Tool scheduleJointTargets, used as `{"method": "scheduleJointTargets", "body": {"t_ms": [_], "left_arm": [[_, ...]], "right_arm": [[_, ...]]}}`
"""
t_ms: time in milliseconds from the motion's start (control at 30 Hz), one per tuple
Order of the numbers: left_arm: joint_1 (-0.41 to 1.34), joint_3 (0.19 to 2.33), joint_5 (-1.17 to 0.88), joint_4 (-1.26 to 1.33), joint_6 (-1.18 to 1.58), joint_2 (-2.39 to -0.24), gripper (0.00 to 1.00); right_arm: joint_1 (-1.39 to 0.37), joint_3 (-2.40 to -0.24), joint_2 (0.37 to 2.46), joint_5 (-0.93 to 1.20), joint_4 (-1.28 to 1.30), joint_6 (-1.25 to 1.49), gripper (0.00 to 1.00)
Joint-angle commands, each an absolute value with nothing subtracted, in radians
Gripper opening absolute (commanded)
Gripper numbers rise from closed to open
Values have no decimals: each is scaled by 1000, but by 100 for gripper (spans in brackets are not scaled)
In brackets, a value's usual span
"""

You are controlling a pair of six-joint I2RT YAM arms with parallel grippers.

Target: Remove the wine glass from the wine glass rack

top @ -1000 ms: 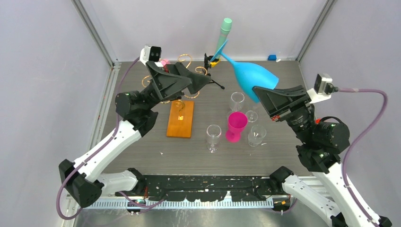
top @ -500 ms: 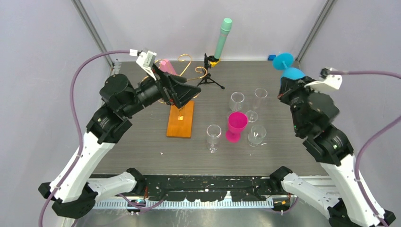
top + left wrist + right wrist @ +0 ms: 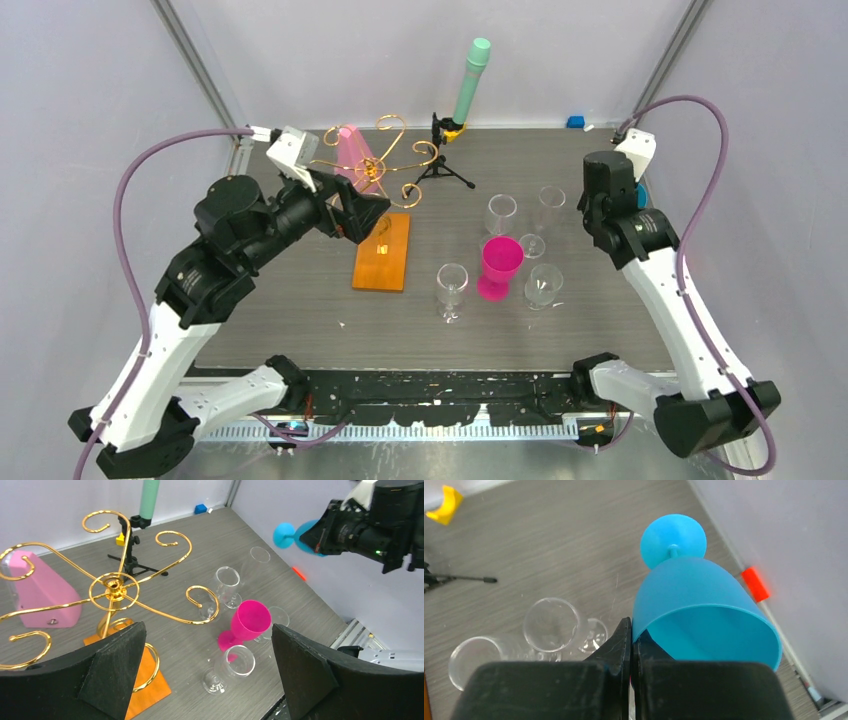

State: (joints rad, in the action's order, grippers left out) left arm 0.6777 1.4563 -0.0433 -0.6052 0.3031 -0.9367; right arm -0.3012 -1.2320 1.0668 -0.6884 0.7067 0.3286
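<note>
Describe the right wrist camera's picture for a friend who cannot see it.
The right gripper is shut on the rim of a blue wine glass, its foot pointing away from the camera. To the left, clear glasses stand on a grey table.

You get bright, even light from above on the whole table (image 3: 300, 300). Shadows are faint and soft. The clear glasses (image 3: 452, 283) around the pink cup (image 3: 500, 262) show tiny white glints. Left of the pink cup, the wine glass rack (image 3: 382, 255) shines gold. The left gripper (image 3: 208, 630) has black fingers (image 3: 115, 675) that look dark and soft. The blue wine glass (image 3: 704, 615) looks sharp.
</note>
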Motion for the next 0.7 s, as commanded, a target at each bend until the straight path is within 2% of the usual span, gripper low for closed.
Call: {"method": "scheduleJointTargets", "body": {"t_ms": [0,100,233,433,667], "left_arm": [[672,1466,-8,-614,266,-890,100],[672,1460,-8,-624,260,-880,100],[672,1457,-8,-638,256,-876,100],[672,1449,22,-650,262,-876,100],[672,1448,5,-662,262,-875,100]], "right_arm": [[-211,-1212,1124,-413,722,390,0],[-139,-1206,1192,-246,751,417,0],[-65,-1201,1261,-151,795,431,0],[-36,-1183,1310,-92,811,430,4],[-36,-1183,1344,-121,834,421,10]]}}
